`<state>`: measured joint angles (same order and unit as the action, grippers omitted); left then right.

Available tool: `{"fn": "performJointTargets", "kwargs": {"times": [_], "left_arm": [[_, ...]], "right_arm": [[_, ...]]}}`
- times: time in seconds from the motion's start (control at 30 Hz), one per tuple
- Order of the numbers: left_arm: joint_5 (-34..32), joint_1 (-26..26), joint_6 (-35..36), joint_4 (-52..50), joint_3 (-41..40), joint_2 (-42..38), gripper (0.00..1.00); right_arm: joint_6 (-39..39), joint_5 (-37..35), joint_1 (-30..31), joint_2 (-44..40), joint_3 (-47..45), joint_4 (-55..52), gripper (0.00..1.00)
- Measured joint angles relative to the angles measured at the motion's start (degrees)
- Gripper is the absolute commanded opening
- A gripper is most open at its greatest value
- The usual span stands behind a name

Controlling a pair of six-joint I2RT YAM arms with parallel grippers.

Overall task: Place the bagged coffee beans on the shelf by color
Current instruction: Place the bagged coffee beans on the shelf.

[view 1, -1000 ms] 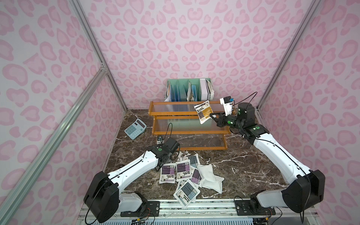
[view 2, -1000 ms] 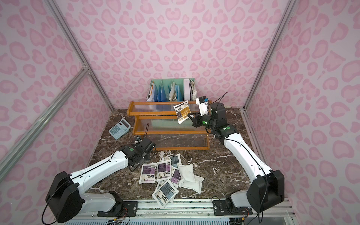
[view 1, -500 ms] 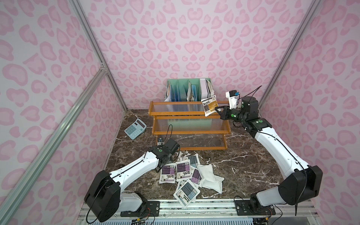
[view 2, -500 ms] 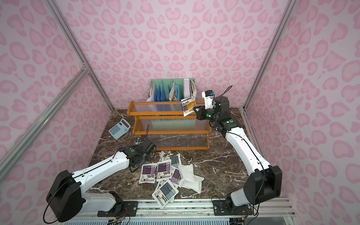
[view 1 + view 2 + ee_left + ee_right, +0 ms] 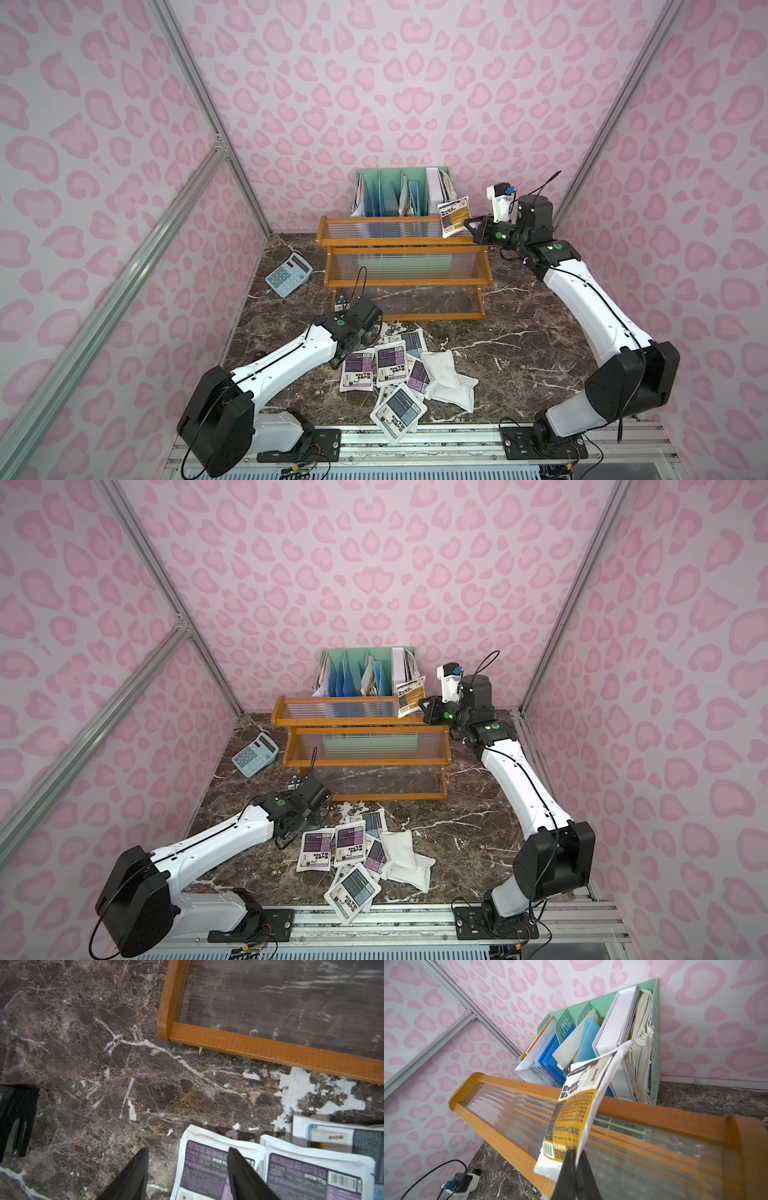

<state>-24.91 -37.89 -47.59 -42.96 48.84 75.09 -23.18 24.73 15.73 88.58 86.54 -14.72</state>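
While the right jaws pinch a yellow-orange pouch (image 5: 454,215) over the shelf (image 5: 386,241), the left jaws stand apart.

I get bright, even light from overhead in both top views. The shadows under the arms on the tabletop (image 5: 532,332) are soft and short. The wide lens splays the frame posts (image 5: 199,95) outward toward the edges. On the left wrist camera the marble is crisp mid-frame, while the fingers of the left claw (image 5: 188,1149) go soft up close. On the right wrist camera the yellow-orange pouch (image 5: 577,1109) and the near rail of the shelf (image 5: 508,1145) look smeared, and the mint-green file rack (image 5: 655,1043) farther back is sharper. Pale glare streaks the shelf's clear ribs.
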Motion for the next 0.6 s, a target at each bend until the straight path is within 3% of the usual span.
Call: {"fn": "performJointTargets", "kwargs": {"times": [0.17,0.37,0.47,0.6], "left_arm": [[0.0,0.0,0.0,0.0,0.0,0.4,0.65],[0.3,0.0,0.0,0.0,0.0,1.3,0.65],[0.9,0.0,0.1,0.0,0.1,1.5,0.66],[1.8,0.0,1.2,0.0,0.7,2.0,0.68]], "right_arm": [[0.1,0.1,-0.1,-0.1,-0.2,-2.1,0.01],[0.4,-0.8,-0.1,-0.4,-0.8,-4.0,0.45],[0.5,-2.1,-0.1,-1.9,-1.5,-4.3,0.55],[1.3,-4.7,0.1,-5.0,-3.0,-5.2,0.6]]}}
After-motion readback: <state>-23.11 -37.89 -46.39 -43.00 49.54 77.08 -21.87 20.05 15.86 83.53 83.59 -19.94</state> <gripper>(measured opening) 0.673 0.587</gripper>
